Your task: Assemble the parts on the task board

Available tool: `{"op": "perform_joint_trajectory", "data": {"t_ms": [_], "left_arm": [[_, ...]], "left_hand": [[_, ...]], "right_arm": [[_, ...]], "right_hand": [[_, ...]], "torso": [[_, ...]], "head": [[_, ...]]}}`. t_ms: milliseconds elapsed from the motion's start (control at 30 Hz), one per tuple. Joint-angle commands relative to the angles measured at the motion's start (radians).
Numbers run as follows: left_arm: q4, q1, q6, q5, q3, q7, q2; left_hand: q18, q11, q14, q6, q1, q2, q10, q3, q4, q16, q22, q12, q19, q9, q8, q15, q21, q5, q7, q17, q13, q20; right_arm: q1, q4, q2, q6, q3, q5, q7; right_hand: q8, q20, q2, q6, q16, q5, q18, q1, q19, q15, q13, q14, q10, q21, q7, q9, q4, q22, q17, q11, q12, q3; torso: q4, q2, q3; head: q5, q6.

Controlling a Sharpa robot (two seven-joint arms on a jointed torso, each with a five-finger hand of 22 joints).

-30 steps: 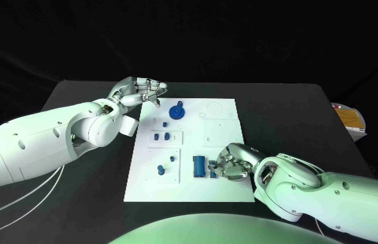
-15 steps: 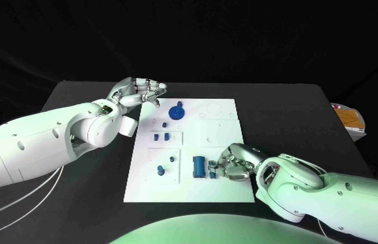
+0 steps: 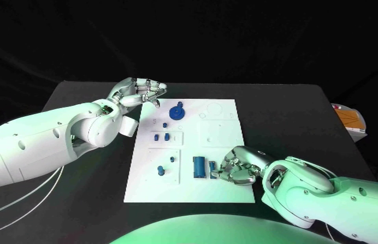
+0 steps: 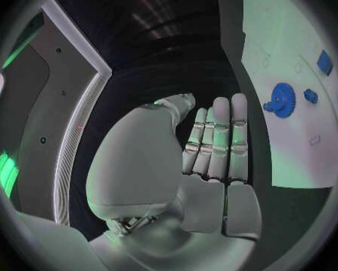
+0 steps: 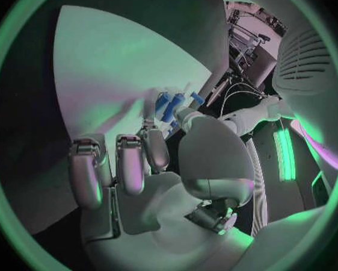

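Black table (image 3: pixel 307 118) fills the head view under a dark backdrop, and the white task board (image 3: pixel 224 189) lies in its middle with its long axis running away from the robot. Bare table lies open on both long sides. A blue gear (image 3: pixel 178 112) sits near the far end, small blue parts lie down the left half, and a blue block (image 3: pixel 200 166) stands lengthwise near the near end with a slimmer blue piece (image 3: pixel 212 169) just beside it. The right hand (image 3: pixel 236 166) hovers over the board by that slim piece, fingers curled toward it; whether they actually pinch it I cannot tell. The left hand (image 3: pixel 142 91) hovers at the board's far left corner, fingers curled loosely with nothing in them.

From the left wrist, the left hand (image 4: pixel 214 144) shows its fingers straight and pressed side by side, holding nothing, with the gear (image 4: pixel 280 96) on the board (image 4: pixel 289 156) beyond.

From the right wrist, the right hand (image 5: pixel 139 162) reaches over the board (image 5: pixel 109 72), fingertips close against blue pieces (image 5: pixel 169 105).
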Motion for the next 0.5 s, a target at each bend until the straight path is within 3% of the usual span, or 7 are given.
{"op": "perform_joint_trajectory", "data": {"t_ms": [33,167,500], "left_arm": [[0.002,0.000,0.005,0.004,0.001,0.005,0.002],[0.002,0.000,0.005,0.004,0.001,0.005,0.002],[0.003,0.000,0.004,0.004,0.001,0.005,0.002]], "left_hand": [[0.013,0.002,-0.005,-0.004,0.002,0.004,-0.007,-0.003,0.000,0.003,-0.001,0.003,-0.005,0.001,0.003,0.000,-0.004,0.004,0.000,-0.002,0.001,0.003],[0.013,0.002,-0.005,-0.004,0.002,0.004,-0.007,-0.003,0.000,0.003,-0.001,0.003,-0.005,0.001,0.003,0.000,-0.004,0.004,0.000,-0.002,0.001,0.003],[0.013,0.002,-0.005,-0.004,0.002,0.004,-0.007,-0.003,0.000,0.003,-0.001,0.003,-0.005,0.001,0.003,0.000,-0.004,0.004,0.000,-0.002,0.001,0.003]], "right_arm": [[-0.001,0.001,0.000,0.038,0.000,-0.001,0.018],[-0.002,-0.003,0.002,0.045,0.000,0.002,0.017],[-0.003,-0.025,0.021,0.057,0.000,0.001,0.012]], "right_hand": [[-0.006,-0.009,0.000,0.005,0.003,-0.005,-0.007,0.013,0.105,-0.004,0.086,0.077,0.009,0.006,0.000,-0.002,-0.001,0.263,0.121,-0.007,0.001,-0.007],[-0.006,-0.009,-0.002,0.005,0.004,-0.007,-0.007,0.022,0.105,-0.004,0.087,0.077,0.009,0.006,0.000,-0.002,-0.002,0.263,0.122,-0.007,0.001,-0.010],[-0.006,-0.009,0.005,0.005,0.004,-0.006,-0.007,0.053,0.105,-0.004,0.087,0.077,0.009,0.006,0.000,-0.003,-0.003,0.263,0.122,-0.007,0.001,-0.016]], "torso": [[0.0017,0.000,-0.0001],[0.0021,0.000,-0.0016],[0.0039,0.000,-0.0015]], "head": [[-0.001,-0.001],[-0.002,-0.001],[0.000,-0.003]]}}
